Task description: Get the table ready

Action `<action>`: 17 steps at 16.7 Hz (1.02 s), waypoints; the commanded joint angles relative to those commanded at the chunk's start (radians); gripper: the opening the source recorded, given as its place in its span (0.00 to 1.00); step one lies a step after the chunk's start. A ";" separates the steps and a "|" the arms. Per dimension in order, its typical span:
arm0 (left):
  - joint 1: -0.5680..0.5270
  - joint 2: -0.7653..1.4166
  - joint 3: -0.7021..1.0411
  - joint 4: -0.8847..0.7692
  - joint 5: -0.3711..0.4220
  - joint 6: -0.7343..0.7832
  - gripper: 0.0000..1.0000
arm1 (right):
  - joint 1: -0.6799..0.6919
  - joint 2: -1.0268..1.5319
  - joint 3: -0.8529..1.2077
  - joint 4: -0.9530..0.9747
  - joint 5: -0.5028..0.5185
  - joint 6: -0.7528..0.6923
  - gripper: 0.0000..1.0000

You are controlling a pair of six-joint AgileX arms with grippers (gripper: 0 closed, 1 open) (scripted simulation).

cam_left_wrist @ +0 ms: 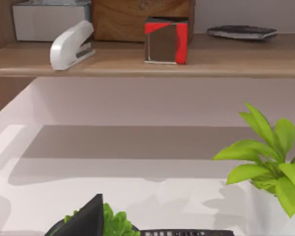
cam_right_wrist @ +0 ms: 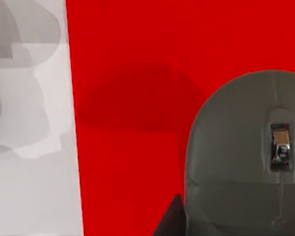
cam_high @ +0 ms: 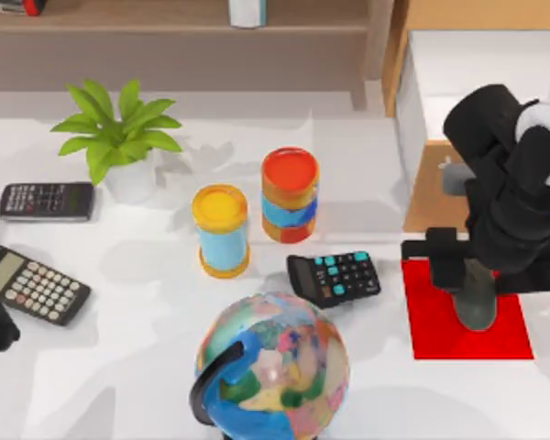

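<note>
On the right side of the white table [cam_high: 147,367], right gripper [cam_high: 478,302] over a gray mouse [cam_right_wrist: 246,157] on a red mat [cam_high: 440,335], cannot tell if it grips, left arm parked at the left edge.

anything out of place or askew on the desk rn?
Nothing spilled or damaged. The grey mouse sits on the red mat under the right gripper. Two calculators lie skewed on the table: the black one with teal keys and the one at the left edge.
</note>
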 joint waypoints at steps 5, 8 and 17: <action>0.000 0.000 0.000 0.000 0.000 0.000 1.00 | 0.006 -0.021 0.009 -0.018 0.002 0.003 0.00; 0.000 0.000 0.000 0.000 0.000 0.000 1.00 | 0.013 -0.051 0.025 -0.038 0.003 0.008 0.00; 0.000 0.000 0.000 0.000 0.000 0.000 1.00 | 0.026 -0.118 0.058 -0.073 0.012 0.015 0.00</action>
